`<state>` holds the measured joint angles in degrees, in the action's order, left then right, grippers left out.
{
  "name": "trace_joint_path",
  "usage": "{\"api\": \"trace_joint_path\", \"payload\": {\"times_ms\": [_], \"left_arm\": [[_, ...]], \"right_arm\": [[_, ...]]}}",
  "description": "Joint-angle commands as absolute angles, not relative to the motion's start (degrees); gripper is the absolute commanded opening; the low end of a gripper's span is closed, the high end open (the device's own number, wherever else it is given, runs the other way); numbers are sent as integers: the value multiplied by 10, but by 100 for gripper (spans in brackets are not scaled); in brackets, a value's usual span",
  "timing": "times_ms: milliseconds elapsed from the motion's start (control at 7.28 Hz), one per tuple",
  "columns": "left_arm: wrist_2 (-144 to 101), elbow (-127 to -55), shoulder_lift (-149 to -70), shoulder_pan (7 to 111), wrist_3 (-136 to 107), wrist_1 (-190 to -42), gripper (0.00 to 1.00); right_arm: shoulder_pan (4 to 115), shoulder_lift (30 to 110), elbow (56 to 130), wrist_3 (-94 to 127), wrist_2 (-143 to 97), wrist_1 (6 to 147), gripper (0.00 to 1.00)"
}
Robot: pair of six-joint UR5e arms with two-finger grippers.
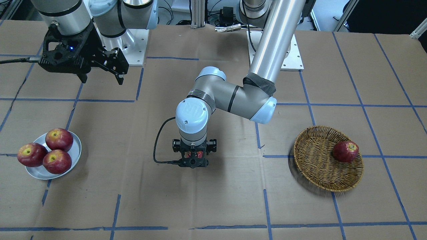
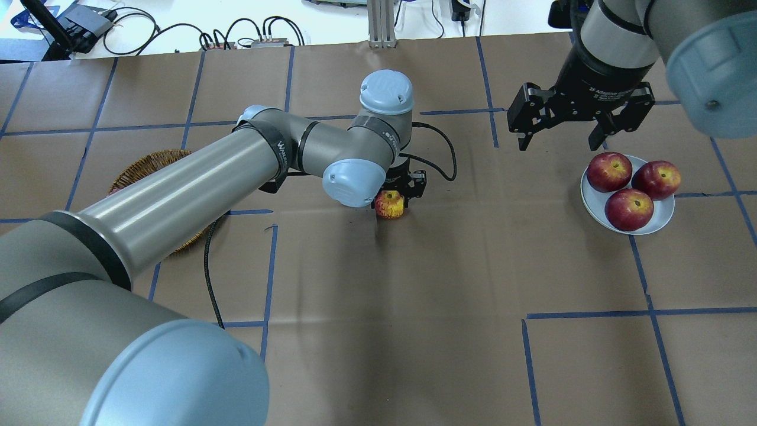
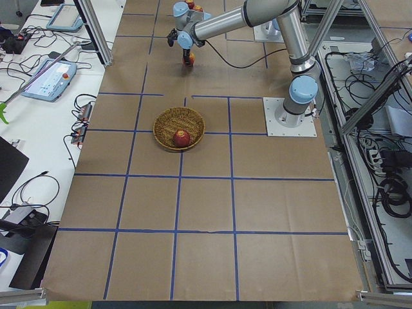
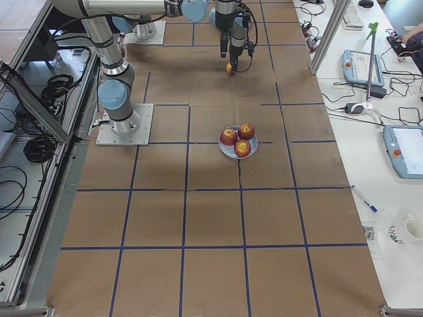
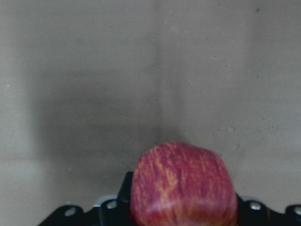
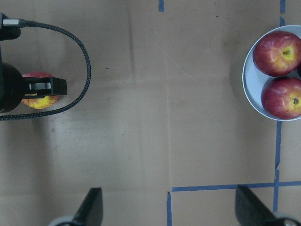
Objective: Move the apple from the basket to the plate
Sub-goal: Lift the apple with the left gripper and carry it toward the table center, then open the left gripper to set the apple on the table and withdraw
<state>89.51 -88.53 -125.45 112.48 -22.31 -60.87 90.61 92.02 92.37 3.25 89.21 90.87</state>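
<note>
Mid-table, the left gripper (image 1: pixel 193 154) is opening around the apple (image 2: pixel 390 205), its fingers releasing the fruit's two sides. The yellow stem patch faces up in the overhead view. The wrist camera shows the streaked skin low in its frame with bare table beyond. A soft shadow lies under it, though how high the fruit is above the surface, if at all, cannot be told.

In the overhead view the basket (image 1: pixel 317 160) lies at 9 o'clock from the apple, well apart and holding one dark apple (image 1: pixel 346 151). The plate (image 2: pixel 665 214) lies at 3 o'clock, also well apart.

The step in hand appears to be the release of the apple onto the table. To do it well, the fingers should open clear of the round, smooth fruit. The opening should be even and unhurried so the fruit does not roll away.

Three red apples (image 2: pixel 630 209) already crowd the plate, leaving bare metal mainly at its 4 to 5 o'clock rim. The later drop should aim there and be made low, so it does not knock the others off.

The right gripper (image 2: pixel 559 133) hangs with jaws wide apart at 11 o'clock from the plate. It holds nothing and sits close to any approach path. Since the plate is on that arm's side, the apple is being set down mid-table, likely for it to collect.
</note>
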Motion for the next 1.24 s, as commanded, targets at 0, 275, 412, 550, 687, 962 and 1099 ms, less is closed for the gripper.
{"api": "trace_joint_path", "payload": {"times_ms": [0,275,412,550,687,962,1099], "left_arm": [[893,-871,-1248,1121,-224,-613,99],[887,-865,-1224,1121,-224,-614,99],[889,-864,-1194,1121,-223,-615,99],[889,-867,-1160,1115,-207,-628,99],[888,-870,-1130,1082,-127,-677,99],[866,-891,-1072,1022,-1,-715,99],[866,-892,-1038,987,25,-750,99]], "right_arm": [[906,920,924,33,892,908,100],[906,920,924,33,892,908,100],[906,920,924,33,892,909,100],[906,920,924,33,893,908,100],[906,920,922,33,894,909,100],[906,919,920,33,898,909,100],[907,922,918,33,915,909,100]]}}
